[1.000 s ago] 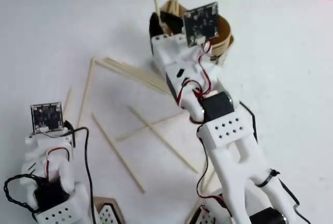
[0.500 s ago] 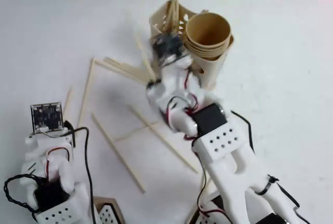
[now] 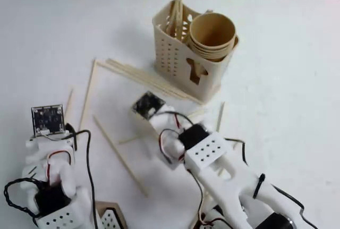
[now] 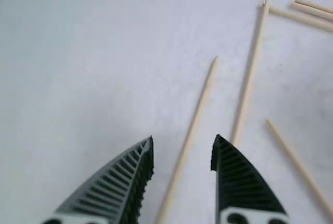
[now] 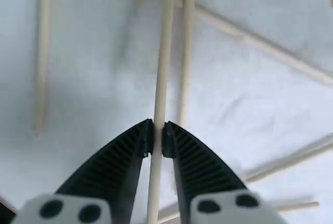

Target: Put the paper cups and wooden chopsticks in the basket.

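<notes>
High view: We are observing a cream perforated plastic basket (image 3: 175, 61) standing upright toward the far edge of the white table (image 3: 287, 80), about midway along that edge. A stack of brown paper cups (image 3: 213, 33) is sitting in one of its compartments. Several pale wooden chopsticks (image 3: 178, 7) are standing on end in the compartment beside it. Loose wooden chopsticks (image 3: 141, 77) are lying scattered across the middle of the surface, one bundle running just beside the basket's base. The right arm (image 3: 207, 152) is extending from the near edge over this scatter. The left arm (image 3: 50, 160) is sitting by the near left corner.

Left wrist view: The left gripper (image 4: 182, 146) is holding its jaws well apart and gripping nothing. One loose chopstick (image 4: 200, 104) is lying on the surface in line with the gap between the tips.

Right wrist view: The right gripper (image 5: 157, 130) is pinching its jaws almost together on a single chopstick (image 5: 164, 68), which is running lengthwise between the tips. A neighbouring chopstick (image 5: 186, 52) is lying just beside it.
</notes>
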Robot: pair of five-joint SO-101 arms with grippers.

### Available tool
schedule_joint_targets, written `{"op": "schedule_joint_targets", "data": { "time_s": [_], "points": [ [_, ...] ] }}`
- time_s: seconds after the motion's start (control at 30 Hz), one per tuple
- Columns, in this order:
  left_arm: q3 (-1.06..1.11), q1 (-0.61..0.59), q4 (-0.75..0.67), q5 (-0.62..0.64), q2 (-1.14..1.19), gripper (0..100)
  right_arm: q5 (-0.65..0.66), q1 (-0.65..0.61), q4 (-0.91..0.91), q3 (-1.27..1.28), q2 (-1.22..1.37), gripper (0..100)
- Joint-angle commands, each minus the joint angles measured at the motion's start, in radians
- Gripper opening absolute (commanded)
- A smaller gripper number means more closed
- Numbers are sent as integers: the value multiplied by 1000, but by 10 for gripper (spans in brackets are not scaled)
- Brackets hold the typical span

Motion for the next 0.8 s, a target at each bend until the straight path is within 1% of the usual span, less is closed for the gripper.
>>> {"op": "schedule_joint_targets", "data": {
  "time_s": [0.0,0.17,0.23,0.33,0.53,0.63,0.77],
  "points": [
    [-3,-5,2,-12,-10,192,12,-2,-30,28,-5,42],
    [-3,-5,2,-12,-10,192,2,-1,-28,64,-5,159],
    [-3,-5,2,-12,-10,192,-8,-1,-33,60,-5,180],
    [-3,-5,2,-12,-10,192,-64,-13,-42,35,-5,199],
    [-3,-4,2,-12,-10,192,-150,-93,-41,-40,-4,283],
    [-3,-5,2,-12,-10,192,-161,-119,-42,-74,24,294],
    [-3,-5,2,-12,-10,192,-169,-116,-42,-157,177,294]
  ]
}}
